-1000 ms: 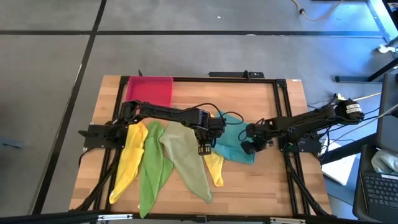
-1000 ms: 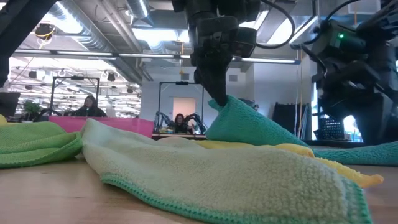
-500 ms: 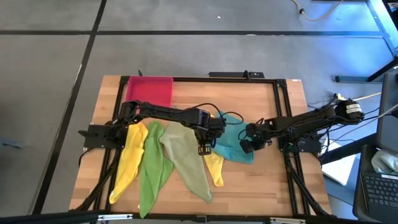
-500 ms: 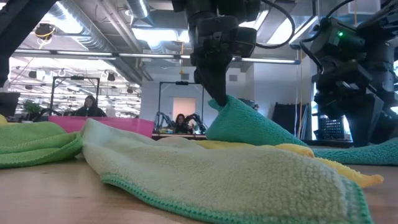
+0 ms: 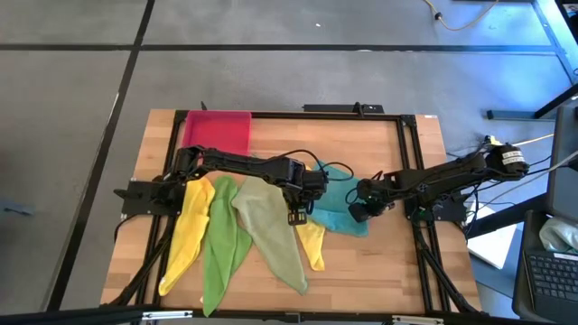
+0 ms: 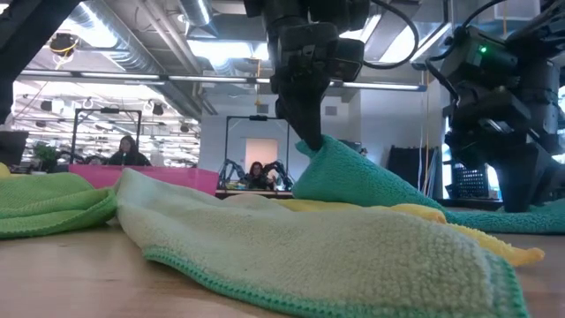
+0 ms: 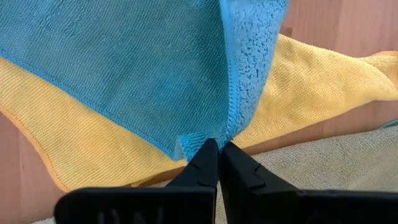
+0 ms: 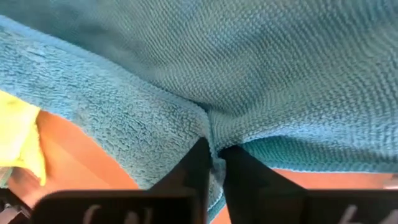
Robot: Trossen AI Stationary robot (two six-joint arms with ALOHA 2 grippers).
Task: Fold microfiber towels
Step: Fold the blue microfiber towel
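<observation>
The teal towel (image 5: 336,200) lies at mid-table over a yellow towel (image 5: 312,246). My left gripper (image 5: 297,215) is shut on the teal towel's left corner and holds it up in a peak (image 6: 328,150). My right gripper (image 5: 356,213) is at the towel's right edge, shut on it low over the table. To the left lie the pale olive towel (image 5: 271,233), the bright green towel (image 5: 222,242) and another yellow towel (image 5: 185,236), all flat on the wood. My left gripper pinches the teal towel's corner (image 7: 210,138) between its two fingertips, coming steeply from above. The corner is lifted clear; the cloth slopes down from it onto the yellow towel and the table. My right gripper pinches the teal towel's hemmed right edge (image 8: 212,127) between its fingers, slanting down from the table's right. The cloth puckers into the hold, and the rest lies on the table.
The pink-red tray (image 5: 217,131) stands at the table's far left. Bare wood (image 5: 379,271) lies in front of the right gripper toward the near edge. People sit in the room far behind the table (image 6: 126,148).
My right gripper has shut on the teal towel's right edge without travelling. My left gripper has kept the corner raised and still, and the towels have stayed in place.
</observation>
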